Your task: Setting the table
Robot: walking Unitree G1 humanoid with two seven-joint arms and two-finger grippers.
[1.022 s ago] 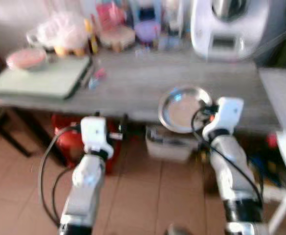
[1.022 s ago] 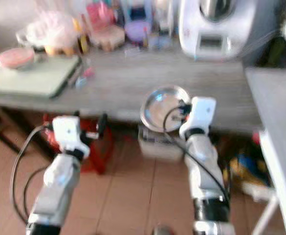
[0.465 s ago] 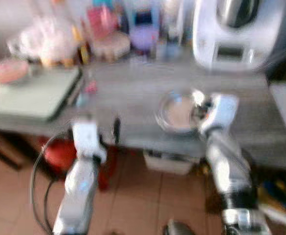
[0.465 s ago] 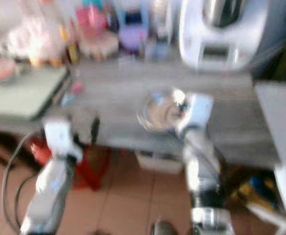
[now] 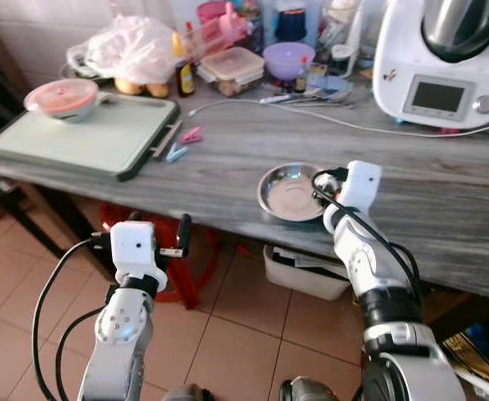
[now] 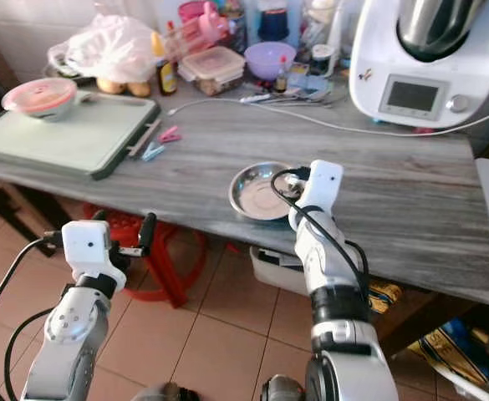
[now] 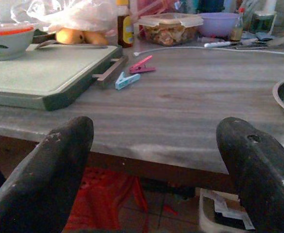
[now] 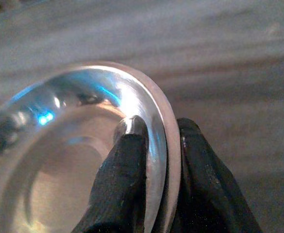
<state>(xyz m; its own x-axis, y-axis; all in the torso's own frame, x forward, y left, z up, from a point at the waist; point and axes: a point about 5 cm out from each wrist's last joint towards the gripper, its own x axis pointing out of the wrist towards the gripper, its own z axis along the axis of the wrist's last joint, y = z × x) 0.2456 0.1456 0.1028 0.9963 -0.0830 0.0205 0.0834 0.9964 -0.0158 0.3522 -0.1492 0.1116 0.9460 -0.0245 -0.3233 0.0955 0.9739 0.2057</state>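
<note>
Your left gripper (image 7: 146, 165) hangs below near table (image 5: 445, 200) edge, fingers spread wide, holding nothing. Your right gripper (image 8: 154, 160) pinches right rim of steel bowl (image 5: 287, 190), resting on table near front edge. Far left: green cutting board (image 5: 77, 138).

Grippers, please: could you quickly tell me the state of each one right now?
Left gripper: open, holding nothing, in front of the table edge.
Right gripper: shut on the rim of the steel plate.
</note>
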